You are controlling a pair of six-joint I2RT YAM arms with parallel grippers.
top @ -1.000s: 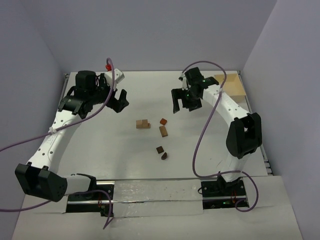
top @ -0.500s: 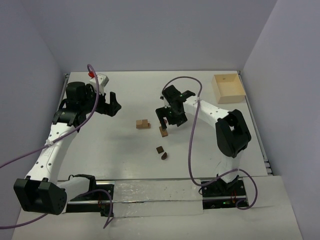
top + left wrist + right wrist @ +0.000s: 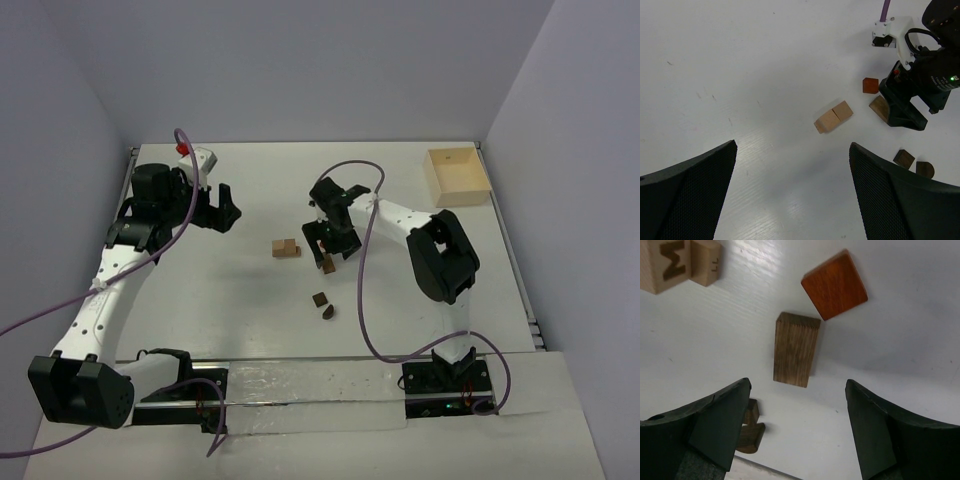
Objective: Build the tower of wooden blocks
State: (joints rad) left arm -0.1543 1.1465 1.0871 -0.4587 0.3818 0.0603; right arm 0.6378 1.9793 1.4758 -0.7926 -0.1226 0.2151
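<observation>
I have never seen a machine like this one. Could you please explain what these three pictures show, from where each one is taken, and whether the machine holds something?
The machine is a pair of robot arms bolted at the near edge of a white table. The wide picture comes from a camera above and behind them. The other two come from small cameras on the wrists, so the dark shapes at the bottom are each gripper's own fingers. The left gripper is open and holds nothing. The right gripper is open too and hangs over a brown oblong block, which lies beside a reddish block. Nearby lie two light tan blocks, touching each other, and two small dark pieces. A pale wooden box stands in the far right corner.
</observation>
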